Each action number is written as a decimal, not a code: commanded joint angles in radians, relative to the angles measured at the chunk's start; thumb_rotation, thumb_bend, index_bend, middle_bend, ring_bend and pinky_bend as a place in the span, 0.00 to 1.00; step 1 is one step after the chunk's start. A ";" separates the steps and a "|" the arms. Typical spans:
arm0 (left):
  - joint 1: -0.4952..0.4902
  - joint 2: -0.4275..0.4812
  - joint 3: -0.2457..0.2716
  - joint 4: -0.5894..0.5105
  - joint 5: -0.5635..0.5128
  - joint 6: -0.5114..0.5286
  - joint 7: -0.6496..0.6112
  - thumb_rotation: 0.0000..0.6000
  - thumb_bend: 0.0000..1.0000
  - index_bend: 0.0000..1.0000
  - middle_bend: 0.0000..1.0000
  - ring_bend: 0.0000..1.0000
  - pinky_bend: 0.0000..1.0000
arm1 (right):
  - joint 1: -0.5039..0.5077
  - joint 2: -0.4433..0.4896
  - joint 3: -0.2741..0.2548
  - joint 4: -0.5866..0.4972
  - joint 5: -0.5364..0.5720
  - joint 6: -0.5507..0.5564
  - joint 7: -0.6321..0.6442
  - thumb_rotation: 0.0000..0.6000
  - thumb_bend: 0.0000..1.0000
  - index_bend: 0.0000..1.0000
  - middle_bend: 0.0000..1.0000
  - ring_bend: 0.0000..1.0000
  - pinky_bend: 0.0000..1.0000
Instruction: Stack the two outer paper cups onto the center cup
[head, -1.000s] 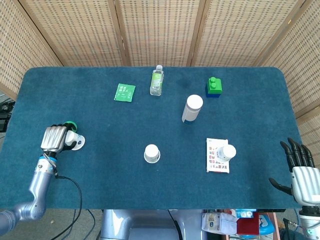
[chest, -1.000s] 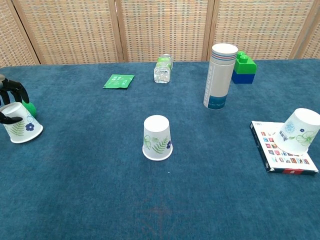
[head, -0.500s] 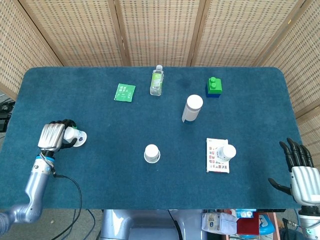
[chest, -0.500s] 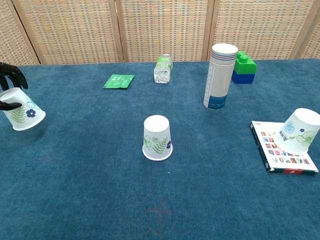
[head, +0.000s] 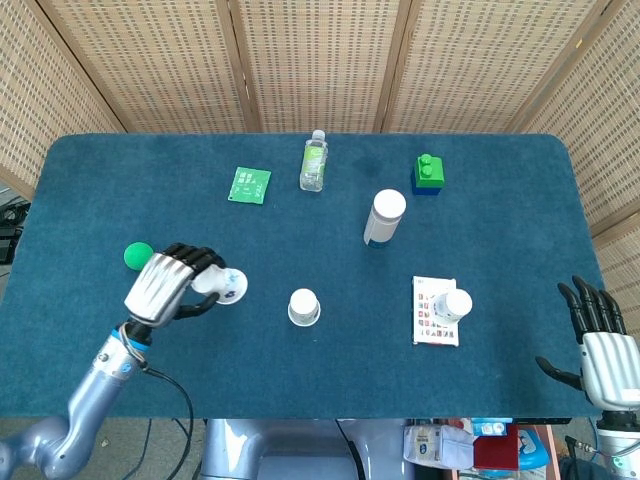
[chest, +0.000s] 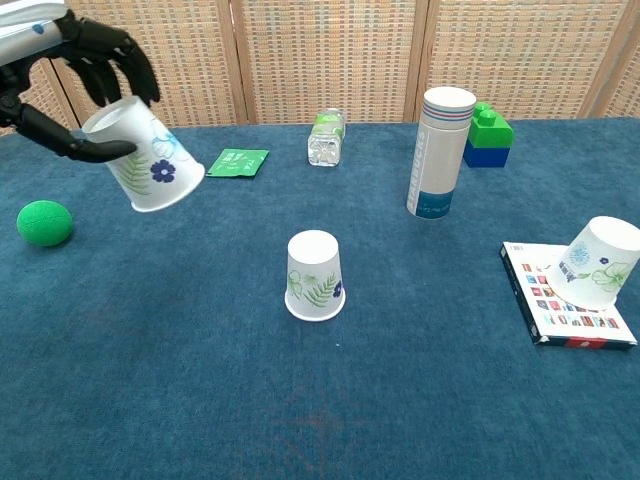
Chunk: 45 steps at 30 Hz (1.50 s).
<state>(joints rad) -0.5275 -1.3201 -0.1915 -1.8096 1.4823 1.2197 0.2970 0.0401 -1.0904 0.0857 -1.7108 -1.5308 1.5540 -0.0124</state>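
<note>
Blue tabletop (head: 500, 420), wicker screens behind. Left hand (chest: 62, 60) gripping tilted left cup (chest: 147, 157), carrying it aloft at nine o'clock of center cup (chest: 315, 276). Next: leveling, lowering over it. Right hand (head: 605, 345) idling, fingers spread; right cup (chest: 600, 262) waiting on booklet (chest: 560, 305).

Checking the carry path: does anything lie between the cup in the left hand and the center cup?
Nothing: in the head view only bare blue tablecloth separates the held white paper cup from the upside-down center paper cup.

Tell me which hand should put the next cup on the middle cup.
Left. The left hand already holds a cup in the air, close to the middle cup. The right hand waits open at the table's edge.
</note>
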 joint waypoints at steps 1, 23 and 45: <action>-0.063 -0.044 -0.011 -0.038 0.012 -0.051 0.059 1.00 0.33 0.41 0.43 0.44 0.38 | 0.000 0.000 0.000 0.000 -0.001 0.001 0.000 1.00 0.00 0.00 0.00 0.00 0.00; -0.224 -0.238 -0.039 0.114 -0.143 -0.198 0.214 1.00 0.33 0.41 0.43 0.44 0.38 | 0.004 -0.001 0.017 0.013 0.043 -0.013 0.008 1.00 0.00 0.00 0.00 0.00 0.00; -0.284 -0.279 -0.015 0.162 -0.203 -0.249 0.228 1.00 0.31 0.00 0.00 0.00 0.10 | 0.003 0.003 0.015 0.011 0.049 -0.017 0.013 1.00 0.00 0.00 0.00 0.00 0.00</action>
<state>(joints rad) -0.8074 -1.6052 -0.2098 -1.6423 1.2883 0.9789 0.5210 0.0428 -1.0878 0.1010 -1.6993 -1.4814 1.5375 0.0008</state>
